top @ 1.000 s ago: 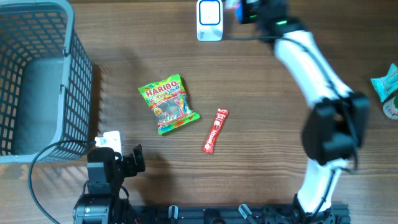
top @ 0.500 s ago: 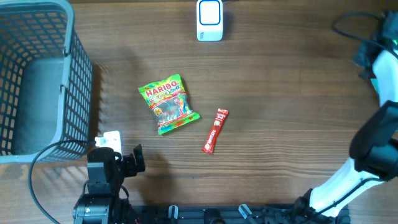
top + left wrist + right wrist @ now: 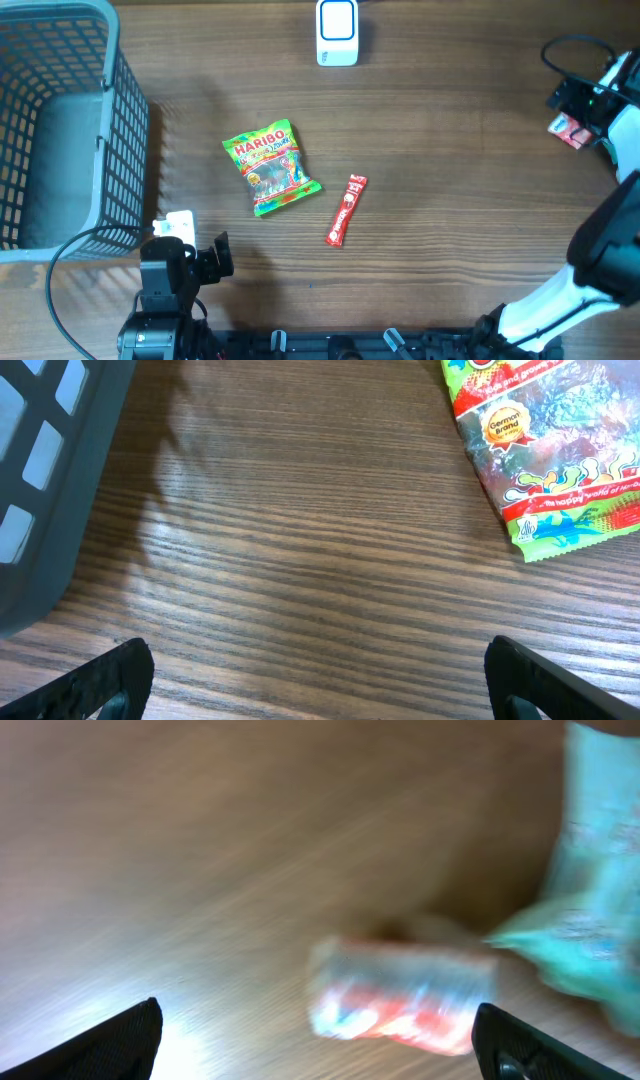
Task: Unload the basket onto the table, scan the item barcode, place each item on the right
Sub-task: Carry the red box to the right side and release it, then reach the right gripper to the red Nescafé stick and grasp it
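The white barcode scanner (image 3: 337,32) stands at the table's far edge. A Haribo bag (image 3: 270,167) and a red stick packet (image 3: 346,209) lie mid-table. My right gripper (image 3: 572,103) is at the far right, open, just above a small red-and-white packet (image 3: 567,130) that lies on the wood. In the right wrist view that packet (image 3: 400,995) is blurred and lies free between the wide-spread fingers (image 3: 120,1040) of the gripper (image 3: 325,1045). My left gripper (image 3: 322,680) is open over bare wood, near the Haribo bag's corner (image 3: 560,450).
A grey mesh basket (image 3: 55,130) fills the left side; its wall (image 3: 50,490) shows in the left wrist view. A teal packet (image 3: 590,910) lies right beside the red-and-white one. The left arm (image 3: 165,290) rests at the front left edge.
The right arm swung from beside the scanner to the far right of the table. Its jaws opened and the small red-and-white packet now lies on the wood. The left arm stayed put.
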### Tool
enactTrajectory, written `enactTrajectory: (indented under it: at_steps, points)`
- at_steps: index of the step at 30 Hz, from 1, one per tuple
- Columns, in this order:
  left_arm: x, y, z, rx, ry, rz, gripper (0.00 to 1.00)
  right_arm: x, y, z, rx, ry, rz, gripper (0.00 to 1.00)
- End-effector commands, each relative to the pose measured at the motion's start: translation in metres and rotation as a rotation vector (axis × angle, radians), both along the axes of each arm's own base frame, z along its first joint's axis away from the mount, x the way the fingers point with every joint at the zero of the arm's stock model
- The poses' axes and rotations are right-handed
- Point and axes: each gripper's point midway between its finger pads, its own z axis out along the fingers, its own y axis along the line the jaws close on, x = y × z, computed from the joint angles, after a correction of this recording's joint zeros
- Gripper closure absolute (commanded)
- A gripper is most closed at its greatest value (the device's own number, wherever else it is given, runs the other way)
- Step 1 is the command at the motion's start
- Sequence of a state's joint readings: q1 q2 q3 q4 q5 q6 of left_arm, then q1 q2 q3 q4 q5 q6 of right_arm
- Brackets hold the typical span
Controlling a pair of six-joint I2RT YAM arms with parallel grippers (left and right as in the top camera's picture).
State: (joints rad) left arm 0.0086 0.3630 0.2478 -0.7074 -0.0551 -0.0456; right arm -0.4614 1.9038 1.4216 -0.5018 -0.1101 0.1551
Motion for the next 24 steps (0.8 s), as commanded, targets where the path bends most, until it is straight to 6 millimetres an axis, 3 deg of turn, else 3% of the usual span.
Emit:
enactTrajectory:
  at_steps: [1, 4, 11, 14, 16, 20, 24]
  points:
    - [0.000, 0.003, -0.001, 0.015, 0.000, 0.002, 0.00, 0.011, 0.071, 0.074, 0.151, -0.170, 0.144, 0.00]
    - [0.000, 0.003, -0.001, 0.015, 0.000, 0.002, 0.00, -0.002, 0.102, 0.091, 0.116, -0.137, 0.182, 0.00]
    - [0.000, 0.003, -0.001, 0.015, 0.000, 0.002, 0.00, -0.057, 0.152, 0.100, 0.148, 0.019, 0.234, 0.04]
    - [0.000, 0.002, -0.001, 0.015, 0.000, 0.002, 0.00, -0.077, 0.174, 0.124, 0.220, -0.014, 0.289, 0.05]
    - [0.000, 0.003, -0.001, 0.015, 0.000, 0.002, 0.00, -0.100, 0.187, 0.157, 0.237, -0.083, 0.324, 0.05]
    - [0.000, 0.003, -0.001, 0.015, 0.000, 0.002, 0.00, -0.144, 0.196, 0.200, 0.195, -0.181, 0.335, 0.00]
    - [0.000, 0.003, -0.001, 0.015, 0.000, 0.002, 0.00, -0.162, 0.200, 0.223, 0.144, -0.264, 0.366, 0.00]
